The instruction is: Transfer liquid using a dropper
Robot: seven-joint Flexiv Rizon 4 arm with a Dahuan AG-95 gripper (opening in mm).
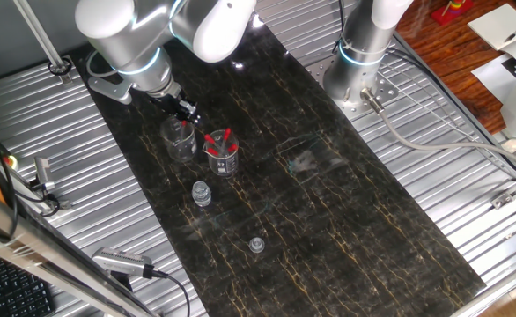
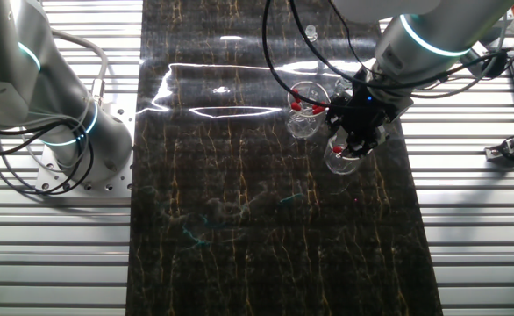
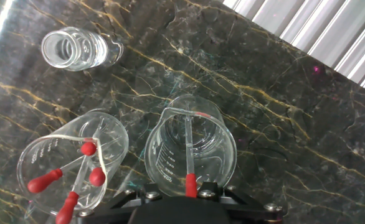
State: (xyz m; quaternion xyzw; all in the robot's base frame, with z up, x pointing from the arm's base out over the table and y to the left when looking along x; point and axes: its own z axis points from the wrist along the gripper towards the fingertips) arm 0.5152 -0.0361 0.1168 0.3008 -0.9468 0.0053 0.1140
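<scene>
The dropper (image 3: 188, 155) is clamped by its red bulb in the gripper (image 3: 190, 186) and held upright, tip lowered into a clear beaker (image 3: 192, 152), presumably so liquid can be drawn or released. Spare droppers are kept in the neighbouring beaker (image 3: 70, 165).

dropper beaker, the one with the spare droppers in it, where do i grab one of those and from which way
Take a spare dropper by its red bulb, coming from straight above. In the hand view they lean bulb-up against the rim of the beaker, so only the bulbs stand clear; the glass wall blocks any side approach. The gripper seems already shut on another dropper.
</scene>
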